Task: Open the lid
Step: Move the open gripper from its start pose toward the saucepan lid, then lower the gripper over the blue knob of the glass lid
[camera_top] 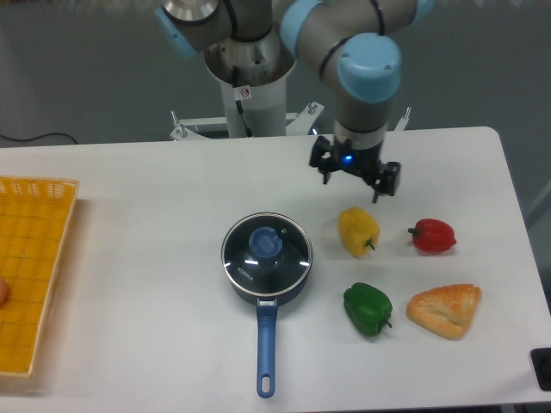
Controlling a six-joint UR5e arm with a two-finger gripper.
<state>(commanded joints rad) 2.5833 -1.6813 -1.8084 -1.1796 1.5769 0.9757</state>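
Note:
The round glass lid (267,256) with its blue knob (265,242) sits flat on the dark blue saucepan (266,344), whose long handle points toward the table's front edge. My gripper (353,182) hangs above the table, up and to the right of the lid and just behind the yellow pepper (358,231). Its two fingers stand apart with nothing between them, so it is open. It touches neither the lid nor the pan.
Right of the pan lie a yellow pepper, a red pepper (432,235), a green pepper (368,309) and a pastry wedge (445,310). An orange basket (34,267) stands at the left edge. The arm's base column (251,95) rises at the back.

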